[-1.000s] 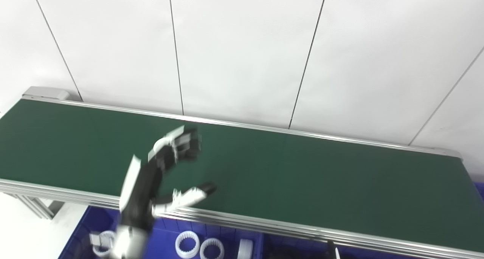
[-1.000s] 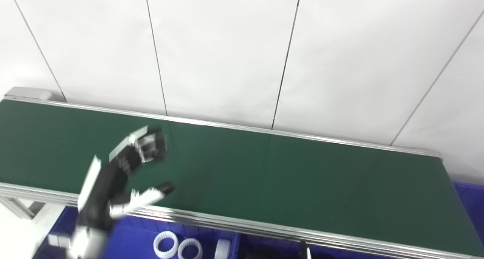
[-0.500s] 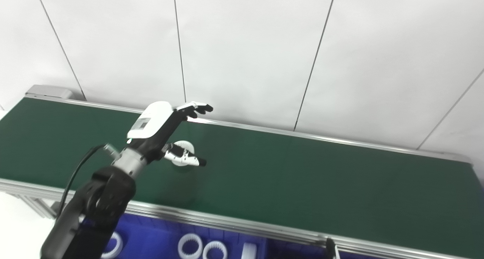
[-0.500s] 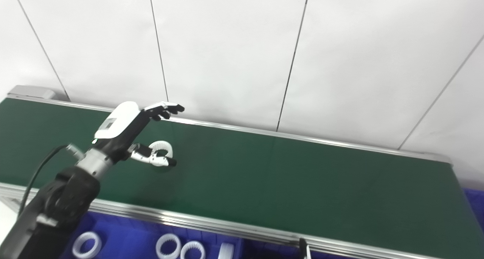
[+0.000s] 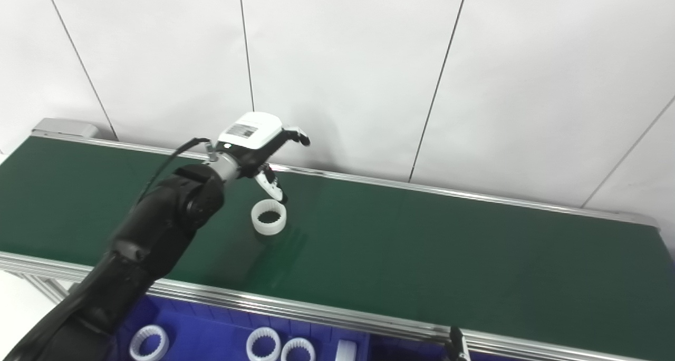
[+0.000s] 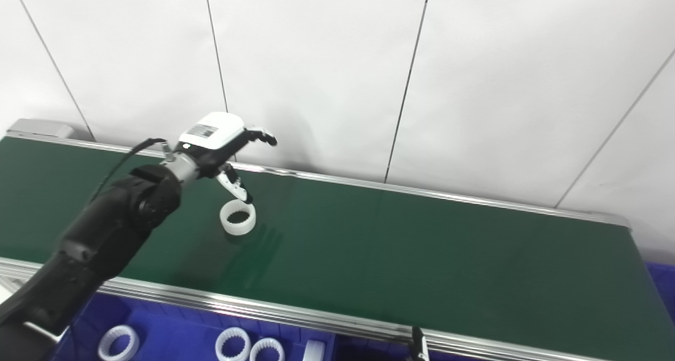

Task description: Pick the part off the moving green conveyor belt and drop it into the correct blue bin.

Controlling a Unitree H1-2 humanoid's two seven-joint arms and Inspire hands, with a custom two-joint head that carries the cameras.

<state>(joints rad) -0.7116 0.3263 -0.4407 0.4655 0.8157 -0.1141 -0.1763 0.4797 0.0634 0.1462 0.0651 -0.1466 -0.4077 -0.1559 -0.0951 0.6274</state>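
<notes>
Left robot hand (image 5: pixel 257 142) (spread) above white ring (image 5: pixel 269 218)

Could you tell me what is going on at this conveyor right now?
The robot's left hand hangs open just above a white ring-shaped part lying on the green conveyor belt, fingers spread and thumb pointing down toward the ring without gripping it. Nothing has been picked up yet. Several similar white rings already lie in the blue bin below the belt's near edge. The right hand is just in view at the bottom edge.
</notes>
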